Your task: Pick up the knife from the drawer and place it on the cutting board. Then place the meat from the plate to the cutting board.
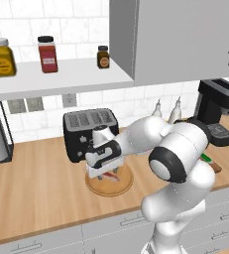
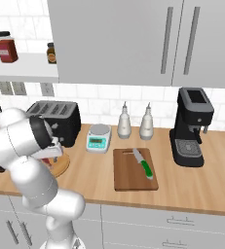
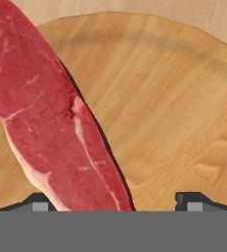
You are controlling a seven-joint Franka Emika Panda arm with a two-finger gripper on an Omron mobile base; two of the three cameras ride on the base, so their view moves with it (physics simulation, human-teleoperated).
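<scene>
Jars on the shelf at far left of my left base view: a yellow jar (image 1: 2,57), a red jar (image 1: 47,54) and a small dark jar (image 1: 103,56). Below them I see the black toaster (image 1: 88,131) at the back of the wooden counter (image 1: 31,183). Just in front of the toaster sits the plate (image 1: 109,185), round and tan, with the meat (image 3: 46,113) lying on it; the gripper (image 1: 105,173) is down right over that plate. From the hand view I get the meat running diagonally across the plate, one dark fingertip (image 3: 39,203) on the left side of the slab and the other on the right, over bare plate. Jaws are spread wide with the meat between them; I can't tell whether either pad touches it, and I see no grasp. Moving right in the right base view: a small kitchen scale (image 2: 99,137), then two pale bottles (image 2: 124,121) by the wall. In front of those lies the cutting board (image 2: 128,172), dark brown, flat on the counter, well apart from the plate. The knife (image 2: 143,163) lies on the board's right half, green handle toward the front. Farthest right stands the black coffee machine (image 2: 192,127).
</scene>
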